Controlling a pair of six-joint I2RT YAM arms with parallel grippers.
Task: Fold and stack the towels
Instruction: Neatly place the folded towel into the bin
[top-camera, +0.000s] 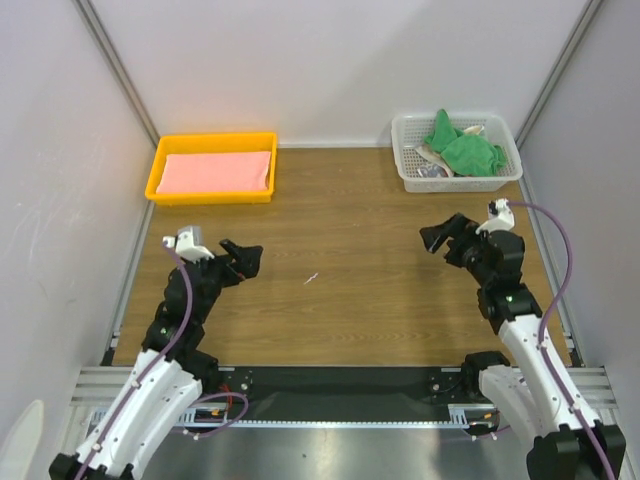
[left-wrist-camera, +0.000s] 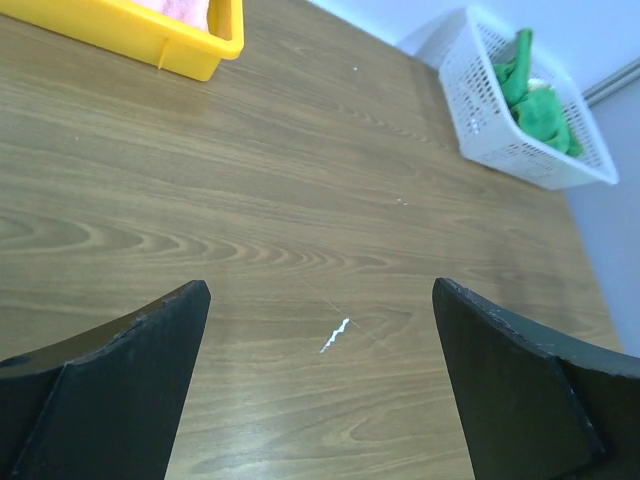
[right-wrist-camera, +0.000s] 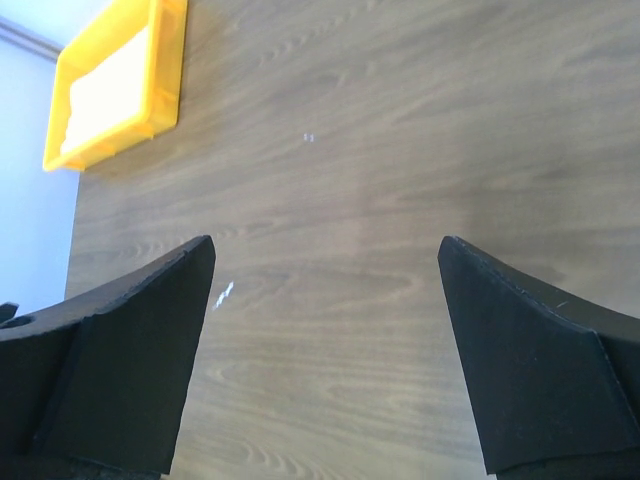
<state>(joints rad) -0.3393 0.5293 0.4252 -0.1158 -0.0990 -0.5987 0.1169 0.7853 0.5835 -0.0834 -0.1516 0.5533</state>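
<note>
A salmon-pink towel (top-camera: 214, 172) lies flat and folded in the yellow tray (top-camera: 159, 170) at the back left; its edge (left-wrist-camera: 185, 8) shows in the left wrist view and it looks pale (right-wrist-camera: 110, 95) in the right wrist view. Crumpled green towels (top-camera: 465, 150) fill the white lattice basket (top-camera: 412, 130) at the back right, also seen as green towels (left-wrist-camera: 535, 105). My left gripper (top-camera: 243, 258) hovers open over the left of the table, fingers empty. My right gripper (top-camera: 440, 236) hovers open at the right, below the basket, holding nothing.
White walls enclose the wooden table (top-camera: 350, 290) on three sides. A small white scrap (top-camera: 311, 279) lies near the middle, also seen as a scrap (left-wrist-camera: 334, 335) between my left fingers. Some patterned cloth (top-camera: 432, 165) lies in the basket beside the green towels.
</note>
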